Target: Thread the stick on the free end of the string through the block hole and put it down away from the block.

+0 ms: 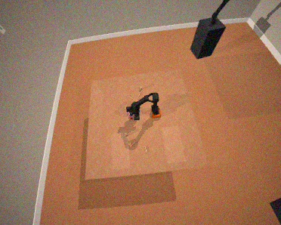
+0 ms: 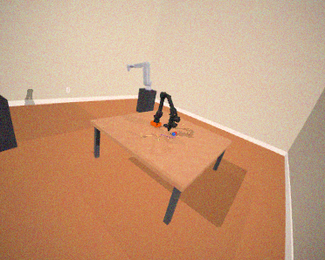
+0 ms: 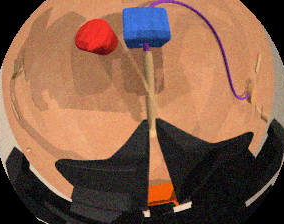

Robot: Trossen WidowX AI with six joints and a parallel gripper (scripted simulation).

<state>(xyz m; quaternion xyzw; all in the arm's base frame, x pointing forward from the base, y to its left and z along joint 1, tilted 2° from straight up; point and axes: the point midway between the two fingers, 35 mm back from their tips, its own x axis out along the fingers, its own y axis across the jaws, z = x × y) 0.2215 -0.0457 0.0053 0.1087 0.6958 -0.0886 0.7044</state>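
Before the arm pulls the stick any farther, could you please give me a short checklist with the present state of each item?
1. Gripper jaws shut on the stick: ok.
2. Stick on the near side of the blue block: ok.
3. Purple string leaves the block's far side: ok.
4. String drawn fully through: not ok.
5. Block resting on the table: ok.
6. Red object apart from the block: ok.

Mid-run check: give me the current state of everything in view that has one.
Gripper: jaws shut on the stick.
Stick: held, tip at the blue block's near face.
Blue block: on the table, purple string at its far side.
Purple string: slack, curving right.
Red object: resting beside the block.
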